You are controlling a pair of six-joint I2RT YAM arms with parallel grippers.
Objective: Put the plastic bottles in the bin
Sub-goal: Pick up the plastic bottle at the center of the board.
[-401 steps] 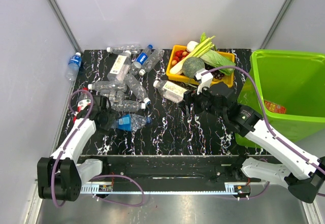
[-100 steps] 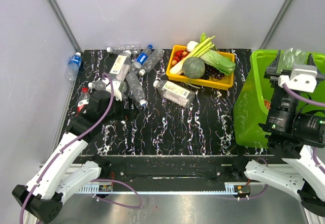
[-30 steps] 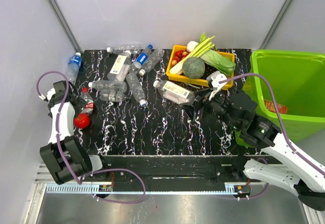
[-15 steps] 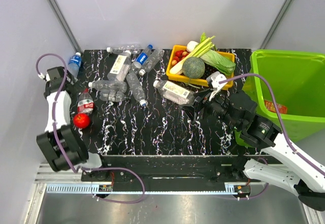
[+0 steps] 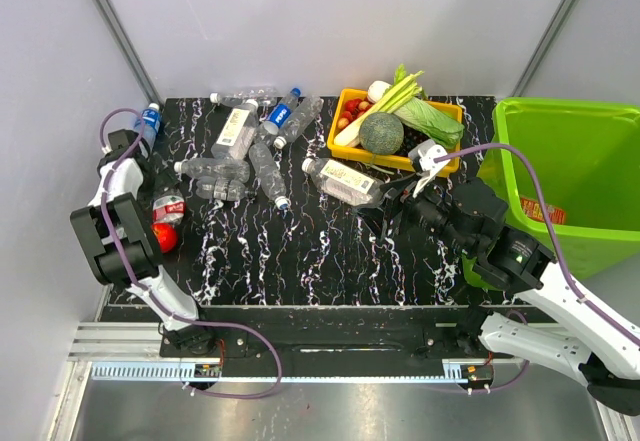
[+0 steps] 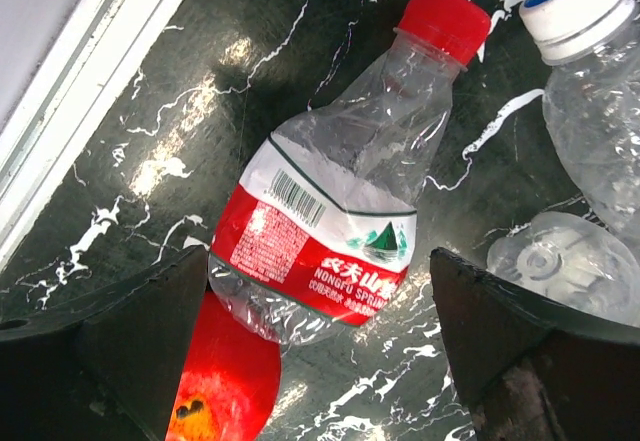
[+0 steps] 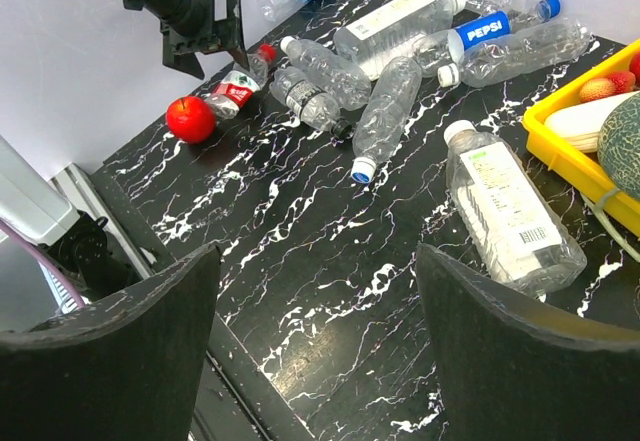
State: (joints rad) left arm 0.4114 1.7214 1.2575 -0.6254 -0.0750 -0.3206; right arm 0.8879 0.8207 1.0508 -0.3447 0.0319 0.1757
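Well left of the bin (image 5: 560, 109), bottles (image 5: 250, 146) lie scattered on the tabletop (image 5: 330, 251). Farthest from the bin, the left end effector (image 6: 318, 261), spread wide and empty, points at a red-labelled bottle (image 6: 340, 211); the right end effector (image 7: 318, 256), likewise spread and empty, hangs nearer the bin.

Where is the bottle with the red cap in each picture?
Top external: the red-cap bottle is at the left, about mid-height.
Left wrist: it fills the middle, cap toward the upper right.
Right wrist: upper left, small.
Shared landmark: the red apple beside the bottle's bottom end.
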